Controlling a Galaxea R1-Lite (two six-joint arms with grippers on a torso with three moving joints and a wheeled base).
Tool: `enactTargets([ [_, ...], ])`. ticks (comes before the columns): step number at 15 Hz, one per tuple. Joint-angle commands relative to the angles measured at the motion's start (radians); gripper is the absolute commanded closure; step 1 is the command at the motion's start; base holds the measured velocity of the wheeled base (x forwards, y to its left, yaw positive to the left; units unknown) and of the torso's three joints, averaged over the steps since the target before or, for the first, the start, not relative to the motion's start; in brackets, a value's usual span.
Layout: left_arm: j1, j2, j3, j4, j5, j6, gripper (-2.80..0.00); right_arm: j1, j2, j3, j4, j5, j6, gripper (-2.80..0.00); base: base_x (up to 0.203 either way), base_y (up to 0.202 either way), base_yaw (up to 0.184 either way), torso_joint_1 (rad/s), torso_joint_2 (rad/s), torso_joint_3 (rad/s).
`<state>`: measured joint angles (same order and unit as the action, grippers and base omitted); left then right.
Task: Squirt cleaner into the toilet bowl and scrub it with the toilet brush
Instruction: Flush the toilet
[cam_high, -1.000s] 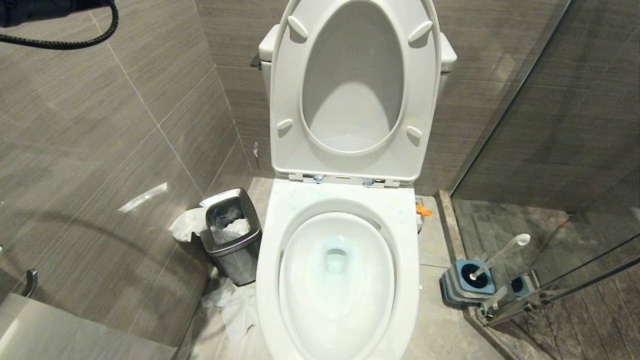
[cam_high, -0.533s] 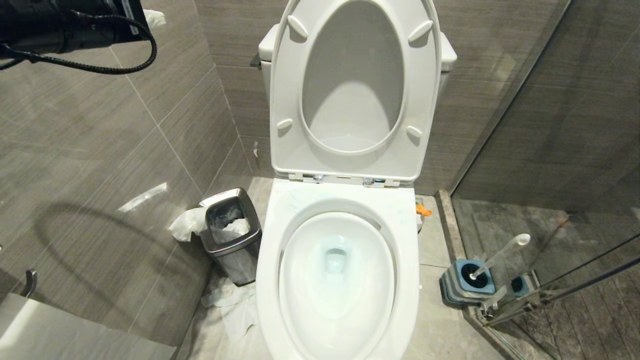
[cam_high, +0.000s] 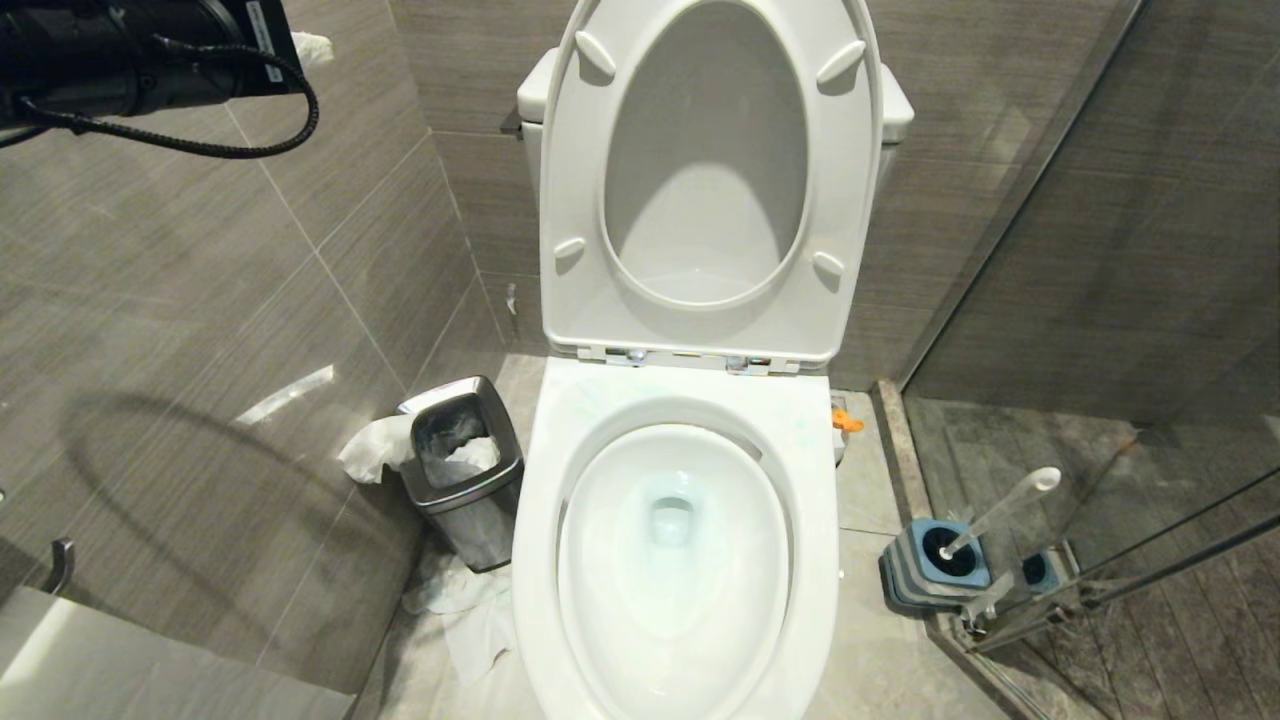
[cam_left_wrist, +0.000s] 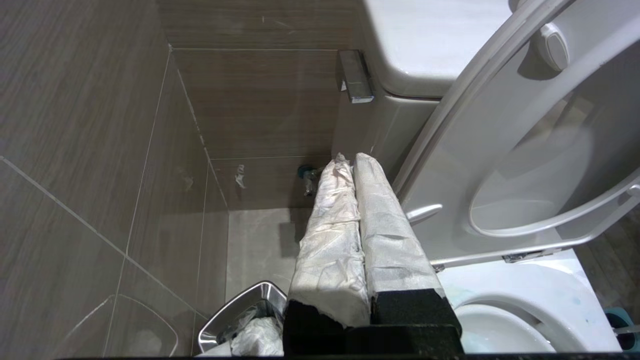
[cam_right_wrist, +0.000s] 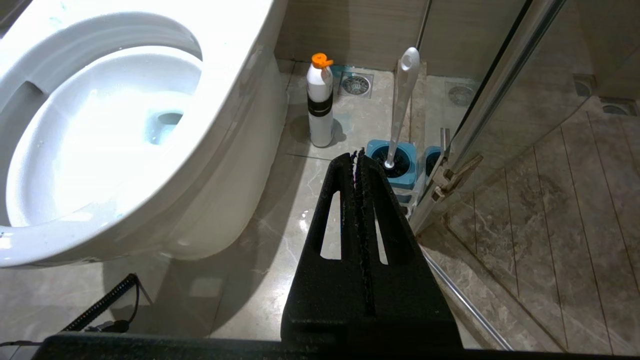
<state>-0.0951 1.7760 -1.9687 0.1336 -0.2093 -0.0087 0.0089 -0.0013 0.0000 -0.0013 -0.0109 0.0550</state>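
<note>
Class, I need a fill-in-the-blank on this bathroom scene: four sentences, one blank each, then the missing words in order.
1. The large white ceramic toilet bowl has its white plastic seat and lid raised ____.
2. The long white-handled toilet brush stands in a ____-topped holder.
3. The white cleaner bottle wears an ____ cap.
4. The small steel bin holds crumpled white ____.

Missing words: upright; blue; orange; paper

Bright overhead light glares off the toilet bowl (cam_high: 675, 560), blown out white at the right wrist view's upper left, while a cable's looping shadow crosses the left wall tiles (cam_high: 200, 330).
</note>
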Motion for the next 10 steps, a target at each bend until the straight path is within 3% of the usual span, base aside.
enactTargets([
  [1, 0.000, -0.009, 0.001, 0.000, -0.001, -0.001, 0.00, 0.002, 0.001, 0.000, 0.000, 0.000, 0.000, 0.00, 0.000, 0.000, 0.000, 0.000, 0.00, 0.000],
  [10, -0.008, -0.023, 0.001, -0.006, 0.031, -0.002, 0.00, 0.002, 0.001, 0.000, 0.001, 0.000, 0.000, 0.00, 0.000, 0.000, 0.000, 0.000, 0.00, 0.000],
])
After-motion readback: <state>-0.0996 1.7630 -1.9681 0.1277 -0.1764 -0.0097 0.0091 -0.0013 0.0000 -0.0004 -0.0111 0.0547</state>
